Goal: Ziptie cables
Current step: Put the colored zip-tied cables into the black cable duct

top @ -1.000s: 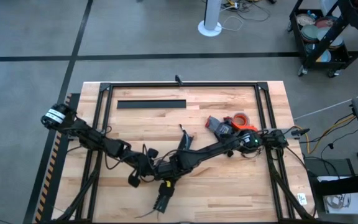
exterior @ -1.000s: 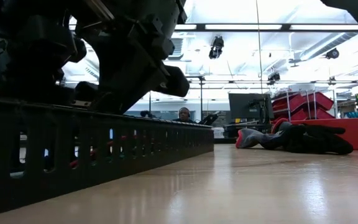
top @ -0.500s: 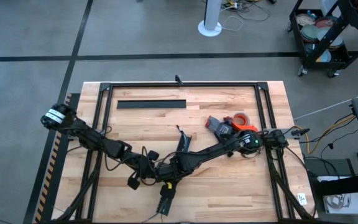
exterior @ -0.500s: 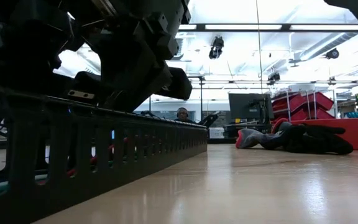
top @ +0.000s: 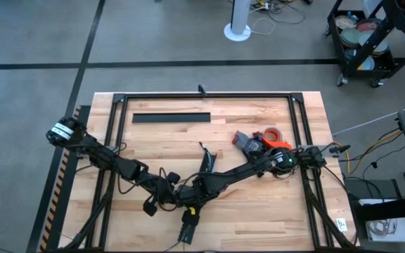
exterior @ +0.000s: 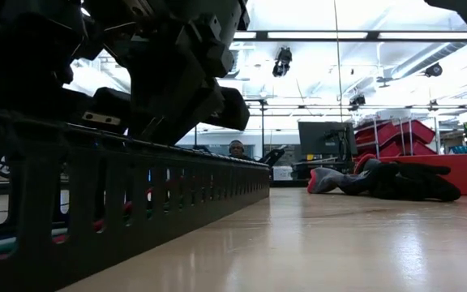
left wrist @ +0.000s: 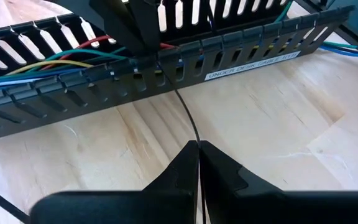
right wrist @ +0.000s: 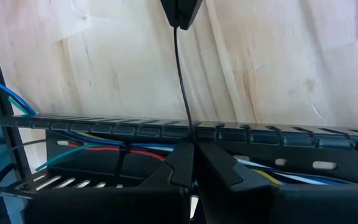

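Note:
A black slotted duct (left wrist: 241, 56) lies on the table, with red, green, yellow and blue cables (left wrist: 61, 59) running inside it. A thin dark ziptie (left wrist: 188, 118) runs from the duct's wall to my left gripper (left wrist: 197, 149), which is shut on it. My right gripper (right wrist: 192, 155) is shut on the same ziptie (right wrist: 180, 81) at the duct's (right wrist: 291, 146) other side. In the high view, the left gripper (top: 176, 199) and the right gripper (top: 189, 199) meet over the duct (top: 188, 228) near the table's front edge. The low view shows the duct (exterior: 136, 203) close up. My left gripper pinches the ziptie's free tail (left wrist: 192, 138) between its two fingers, which lie along the strip. The strip runs on almost straight, with a slight bow, clear of the table, to the top rim of the duct's wall (left wrist: 166, 84). My right gripper is shut on the ziptie where it crosses the duct's top rim (right wrist: 188, 138), pinching it between its two fingers. The fingers reach across the duct and hide the ziptie's end. The strip leads straight away to the left gripper (right wrist: 180, 12).
A long black strip (top: 171, 117) lies near the far edge. A red tape roll (top: 273, 133) and a grey and red thing (top: 247, 143) sit at the right. A black frame (top: 202, 95) borders the table. A person sits far off (exterior: 239, 148).
The duct's near end has slid a little toward the table's near edge and stands larger in the low view. Both grippers stay shut at the duct.

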Controlling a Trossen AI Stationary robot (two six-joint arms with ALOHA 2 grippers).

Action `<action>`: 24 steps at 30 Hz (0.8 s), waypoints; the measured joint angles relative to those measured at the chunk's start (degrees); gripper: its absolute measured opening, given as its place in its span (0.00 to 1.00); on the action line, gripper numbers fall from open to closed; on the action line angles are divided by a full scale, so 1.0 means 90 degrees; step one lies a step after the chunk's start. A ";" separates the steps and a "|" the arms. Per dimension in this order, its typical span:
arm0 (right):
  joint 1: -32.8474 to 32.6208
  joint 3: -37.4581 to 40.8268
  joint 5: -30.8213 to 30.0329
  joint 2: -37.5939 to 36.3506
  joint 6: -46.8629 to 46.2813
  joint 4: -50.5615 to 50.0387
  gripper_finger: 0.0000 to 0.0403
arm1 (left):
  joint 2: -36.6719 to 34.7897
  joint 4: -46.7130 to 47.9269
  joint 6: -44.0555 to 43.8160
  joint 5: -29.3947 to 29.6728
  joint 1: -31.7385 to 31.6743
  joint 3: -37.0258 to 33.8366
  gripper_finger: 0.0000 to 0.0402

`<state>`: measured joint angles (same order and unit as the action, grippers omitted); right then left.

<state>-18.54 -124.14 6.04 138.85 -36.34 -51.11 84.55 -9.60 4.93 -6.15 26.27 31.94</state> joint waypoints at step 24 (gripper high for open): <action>-0.0038 0.0109 0.0204 0.0000 0.0219 0.0046 0.00 | 0.0185 -0.0255 0.0020 -0.0102 0.0187 0.0002 0.00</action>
<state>-18.88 -123.15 7.88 138.85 -34.37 -50.70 86.21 -11.89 5.11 -7.07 27.95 31.97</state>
